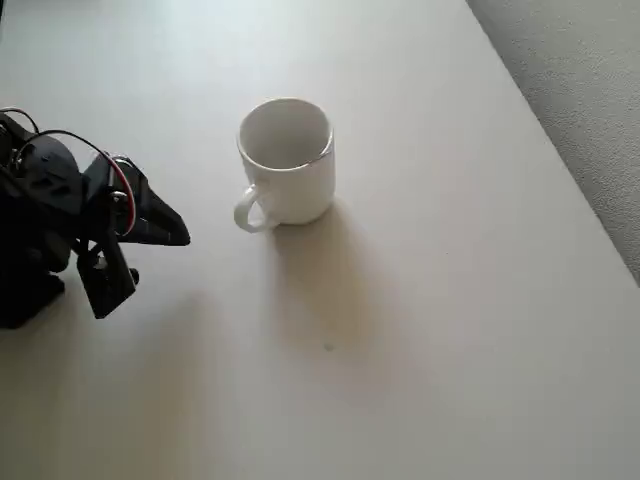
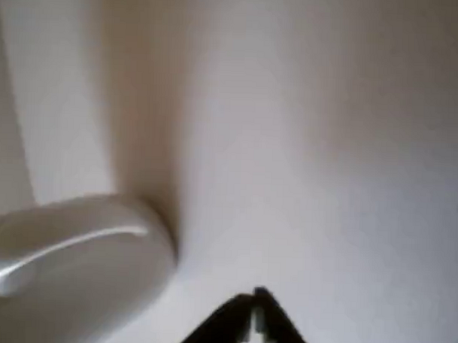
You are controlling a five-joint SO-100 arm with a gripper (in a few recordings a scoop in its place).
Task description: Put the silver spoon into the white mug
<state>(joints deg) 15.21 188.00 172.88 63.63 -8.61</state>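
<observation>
Looking down from the overhead view, the white mug [image 1: 287,160] is seen upright on the pale table [image 1: 450,300], its mouth open to the camera and its small loop handle turned toward the lower left. The gripper [image 1: 175,232] is found at the left edge of the picture, its dark tip pointed rightward, well apart from the mug and slightly lower in the picture. From the gripper, the mug lies to the right and a little upward, with bare table between; nothing is seen standing in the way. A thin bright line is noted along the mug's inner right rim, but whether it is the silver spoon or a glint of the glaze cannot be told. No spoon is made out on the table.

In the wrist view, the gripper [image 2: 256,312] is shown at the bottom, its fingers brought together to a point with nothing seen between them. The mug [image 2: 75,256] is blurred at the lower left, beside the fingers and not touched. Its shadow is cast upward across the table [image 2: 350,146].
</observation>
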